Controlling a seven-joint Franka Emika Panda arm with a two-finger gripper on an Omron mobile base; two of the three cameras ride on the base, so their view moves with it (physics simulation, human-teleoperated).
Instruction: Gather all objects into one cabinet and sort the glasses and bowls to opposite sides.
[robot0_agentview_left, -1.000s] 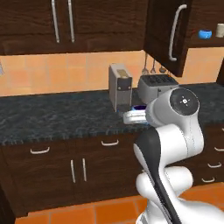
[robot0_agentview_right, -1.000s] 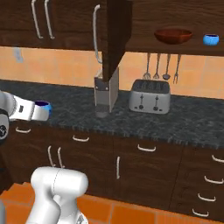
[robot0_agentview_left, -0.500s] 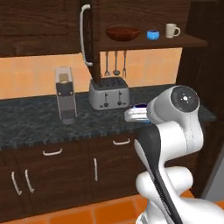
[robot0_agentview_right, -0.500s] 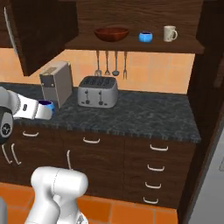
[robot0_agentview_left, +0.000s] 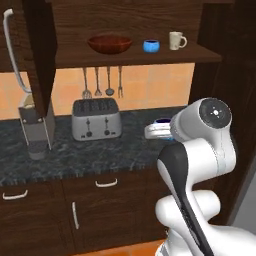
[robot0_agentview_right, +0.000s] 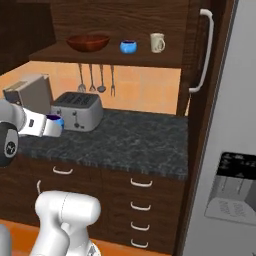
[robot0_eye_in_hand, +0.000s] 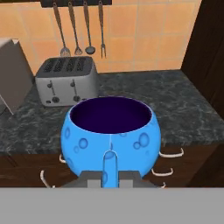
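Observation:
My gripper (robot0_eye_in_hand: 110, 169) is shut on a small bright-blue round vessel (robot0_eye_in_hand: 110, 133), held upright over the counter's front edge; its blue handle rises on its near wall. The same held vessel (robot0_agentview_right: 56, 120) and gripper (robot0_agentview_right: 50, 125) sit at the left in the right base view, and the vessel (robot0_agentview_left: 162, 121) peeks from behind my arm in the left base view. On the dark wood cabinet's shelf board (robot0_agentview_left: 135, 59) stand the reddish-brown bowl (robot0_agentview_left: 110, 44) at left, a second blue vessel (robot0_agentview_left: 151, 46) and the cream mug (robot0_agentview_left: 176, 40) at right. The tumbler is out of view.
A silver toaster (robot0_agentview_left: 96, 119) stands on the dark stone counter (robot0_agentview_left: 100, 155) under hanging utensils (robot0_agentview_left: 102, 82). An open cabinet door (robot0_agentview_left: 37, 55) hangs at left above a grey appliance (robot0_agentview_left: 34, 127). A second open door (robot0_agentview_right: 200, 55) and a grey fridge (robot0_agentview_right: 225, 150) stand at right.
The base has moved, so the whole scene slid: the open cabinet with bowl, blue vessel and mug now sits centred and nearer. My gripper kept hold of the blue vessel.

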